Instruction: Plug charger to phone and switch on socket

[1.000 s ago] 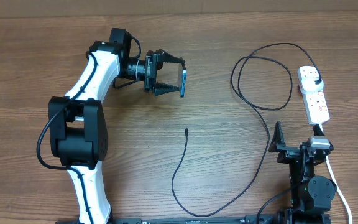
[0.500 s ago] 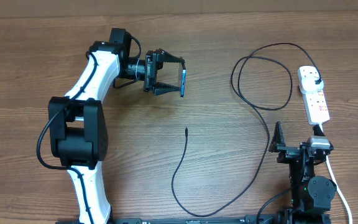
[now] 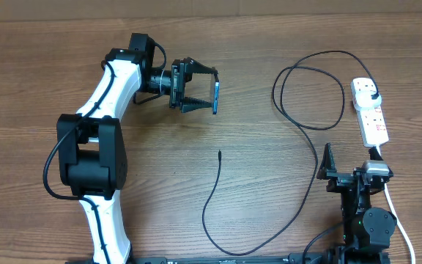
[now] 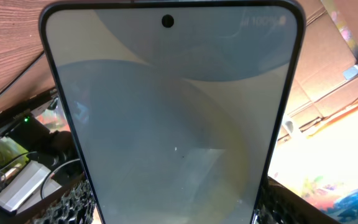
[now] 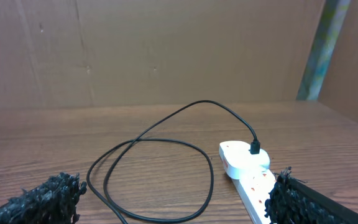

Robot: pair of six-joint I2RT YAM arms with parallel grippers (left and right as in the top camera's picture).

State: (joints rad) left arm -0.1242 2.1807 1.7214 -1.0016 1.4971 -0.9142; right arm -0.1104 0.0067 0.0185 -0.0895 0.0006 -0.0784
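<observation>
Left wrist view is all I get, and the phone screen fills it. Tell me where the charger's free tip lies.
Observer: The connector tip lies loose on the table, nearer the robot's base than the phone and not touching it. The left gripper holds the phone on edge.
Operator: Now give me the cable's other end.
Observer: Its black plug sits in the far end of the socket, on the table's right side.
Operator: Report the right arm.
Observer: The right gripper is open and empty at the near edge, pointing toward the socket.
</observation>
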